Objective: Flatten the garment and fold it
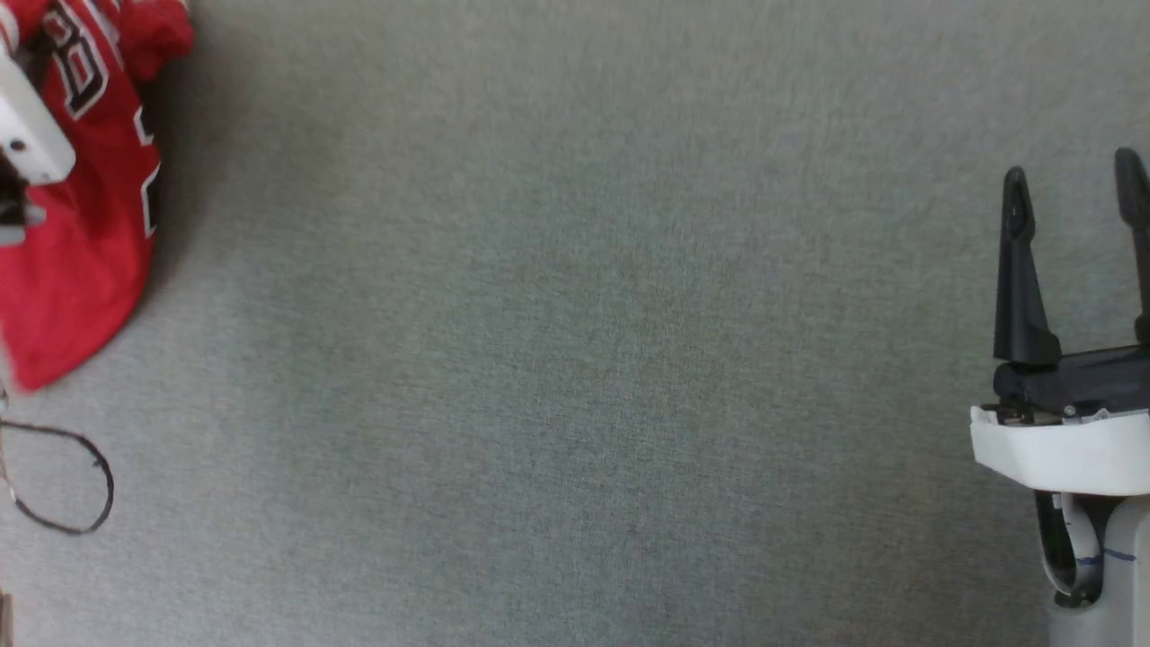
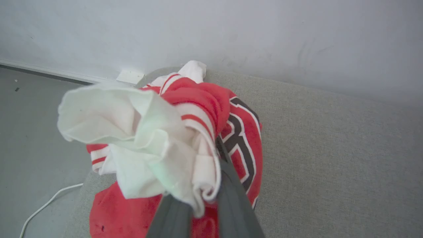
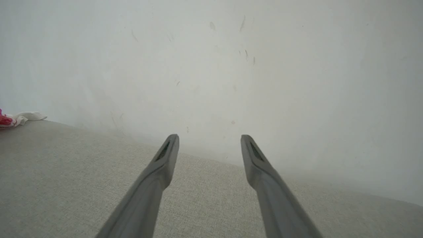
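Observation:
The garment (image 1: 81, 225) is a bunched red jersey with black, white-outlined print, lying at the far left of the grey fabric surface (image 1: 575, 359). In the left wrist view my left gripper (image 2: 206, 172) is shut on a crumpled white sleeve of the garment (image 2: 138, 138); the fabric covers the fingertips, and the red body hangs below. The left arm's pale housing (image 1: 27, 135) overlaps the garment in the head view. My right gripper (image 1: 1074, 193) stands open at the far right, above bare surface, nothing between its fingers (image 3: 165, 158). A bit of the garment (image 3: 13, 119) shows far left there.
A thin black cable loop (image 1: 63, 485) lies at the left edge of the surface. A pale wall (image 2: 264, 33) rises just behind the surface. A white cable (image 2: 46, 205) runs on the grey floor beyond the surface's left corner.

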{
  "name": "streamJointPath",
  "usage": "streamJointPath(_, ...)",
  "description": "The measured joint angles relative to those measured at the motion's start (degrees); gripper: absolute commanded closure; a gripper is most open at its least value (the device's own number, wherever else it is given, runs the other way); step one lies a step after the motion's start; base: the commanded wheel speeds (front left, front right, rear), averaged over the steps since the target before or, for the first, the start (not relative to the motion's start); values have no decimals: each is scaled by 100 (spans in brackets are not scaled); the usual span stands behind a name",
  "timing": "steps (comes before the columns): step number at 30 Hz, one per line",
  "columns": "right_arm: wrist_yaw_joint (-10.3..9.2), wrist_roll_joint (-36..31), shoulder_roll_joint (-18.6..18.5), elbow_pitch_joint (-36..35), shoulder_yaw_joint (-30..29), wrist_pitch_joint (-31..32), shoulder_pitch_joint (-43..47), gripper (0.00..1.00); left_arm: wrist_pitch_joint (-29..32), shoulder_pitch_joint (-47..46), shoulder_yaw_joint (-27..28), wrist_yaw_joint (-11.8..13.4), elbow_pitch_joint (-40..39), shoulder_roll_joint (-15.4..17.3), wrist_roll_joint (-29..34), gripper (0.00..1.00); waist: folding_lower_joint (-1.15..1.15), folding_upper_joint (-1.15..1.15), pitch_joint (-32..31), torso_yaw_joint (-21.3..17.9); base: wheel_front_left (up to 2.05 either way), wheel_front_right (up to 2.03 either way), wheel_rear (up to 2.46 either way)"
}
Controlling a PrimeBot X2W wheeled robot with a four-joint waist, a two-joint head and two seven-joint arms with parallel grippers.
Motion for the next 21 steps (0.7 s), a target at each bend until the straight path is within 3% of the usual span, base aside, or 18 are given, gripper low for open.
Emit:
streamJointPath(12,0,712,1,731,-219,-288,524,0,382,-448,-304,-58,-1499,-89,-189,100,-1,0,-1373,-113,0,0,0)
streamJointPath(21,0,953,2,848,-332,-327,786,0,1110,-556,-762,-58,-2791,-690,-506,100,-2,0,-2130,-395,0,0,0)
